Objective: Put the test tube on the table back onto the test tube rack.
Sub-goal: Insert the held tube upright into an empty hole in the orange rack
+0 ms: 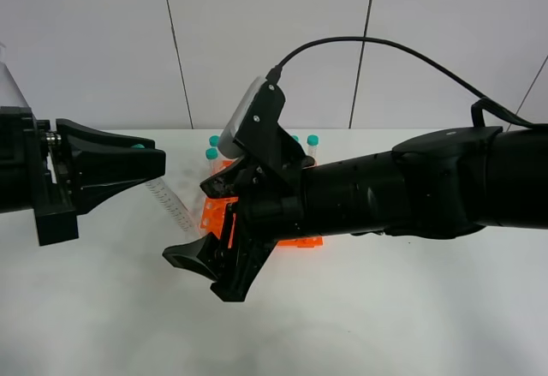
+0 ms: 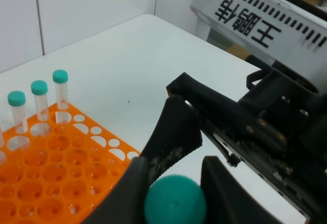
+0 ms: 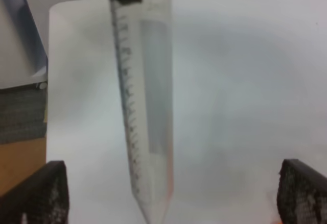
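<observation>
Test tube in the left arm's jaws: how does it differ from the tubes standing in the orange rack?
The held test tube is tilted in mid-air, clamped at its cap by the left gripper; the racked tubes stand upright. Its pointed tip hangs free; theirs sit in the test tube rack's holes. Shared: clear bodies, teal caps.

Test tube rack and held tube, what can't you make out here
Exterior high: the right arm covers most of the test tube rack; free holes uncountable.
Left wrist: the left gripper hides the test tube below its cap.
Right wrist: the tube's scale is too blurred to read.
</observation>
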